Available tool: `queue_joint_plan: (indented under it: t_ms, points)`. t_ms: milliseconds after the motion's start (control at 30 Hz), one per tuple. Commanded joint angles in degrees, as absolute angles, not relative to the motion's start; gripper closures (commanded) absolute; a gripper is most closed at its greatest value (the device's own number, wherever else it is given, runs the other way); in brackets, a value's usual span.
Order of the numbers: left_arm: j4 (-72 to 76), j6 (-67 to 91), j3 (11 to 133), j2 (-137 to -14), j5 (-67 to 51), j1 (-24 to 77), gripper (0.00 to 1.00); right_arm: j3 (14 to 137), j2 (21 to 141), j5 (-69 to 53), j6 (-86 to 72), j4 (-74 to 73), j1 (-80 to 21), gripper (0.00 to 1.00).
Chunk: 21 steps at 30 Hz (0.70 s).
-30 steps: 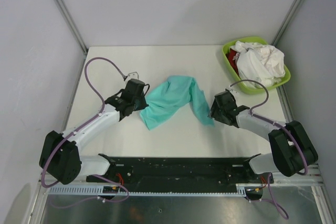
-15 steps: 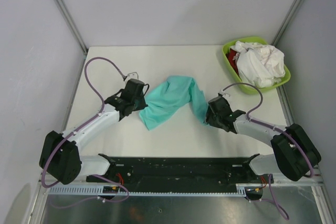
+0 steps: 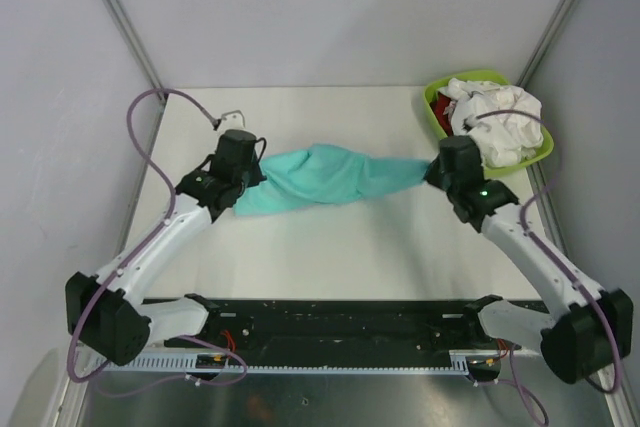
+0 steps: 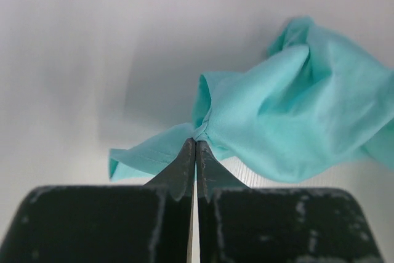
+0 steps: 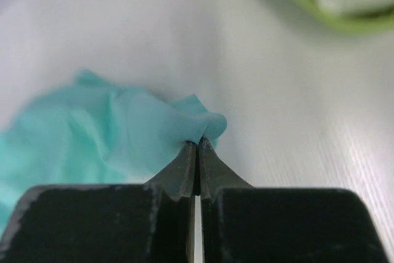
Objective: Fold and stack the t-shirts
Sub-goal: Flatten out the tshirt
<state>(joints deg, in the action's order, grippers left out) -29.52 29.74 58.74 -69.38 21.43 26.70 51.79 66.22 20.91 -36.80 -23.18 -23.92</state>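
Observation:
A teal t-shirt (image 3: 325,175) hangs stretched in a band between my two grippers above the middle of the table. My left gripper (image 3: 247,179) is shut on its left end; the wrist view shows cloth (image 4: 289,115) pinched at the closed fingertips (image 4: 196,141). At the right end, my right gripper (image 3: 432,171) is shut on a fold of the same shirt (image 5: 111,133), its fingertips (image 5: 197,143) pressed together. White t-shirts (image 3: 495,119) and a bit of red cloth (image 3: 441,107) lie heaped in the basin.
A lime-green plastic basin (image 3: 437,129) stands at the back right corner of the white table (image 3: 330,257), close behind my right wrist. Grey walls with metal posts enclose the back and sides. A black rail runs along the near edge.
The right gripper closed on the shirt's right end and swung up and back toward the basin. The left arm rose and shifted back. The crumpled shirt is now pulled out long between them.

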Motion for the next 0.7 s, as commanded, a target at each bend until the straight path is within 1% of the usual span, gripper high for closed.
queue_joint_plan:
  t_ms: [0,133,300,500,667]
  points:
    - [-29.92,25.10,63.55,-65.03,30.65,25.26,1.00,59.36,60.05,26.81,-32.24,-27.03,-20.30,1.00]
    - [-30.30,23.72,65.56,-63.68,34.46,24.52,1.00,63.22,57.75,26.58,-31.27,-28.02,-18.13,1.00]
    - [-31.14,23.39,67.03,-62.02,36.99,24.35,1.00,65.80,55.32,26.89,-30.71,-28.69,-17.74,1.00]
    - [-31.43,23.21,66.73,-59.83,35.73,24.33,1.00,68.23,54.08,25.99,-29.79,-28.44,-17.67,1.00]
    - [-31.51,23.82,67.56,-60.14,32.97,24.26,1.00,70.06,58.93,23.63,-28.50,-25.23,-17.58,1.00]
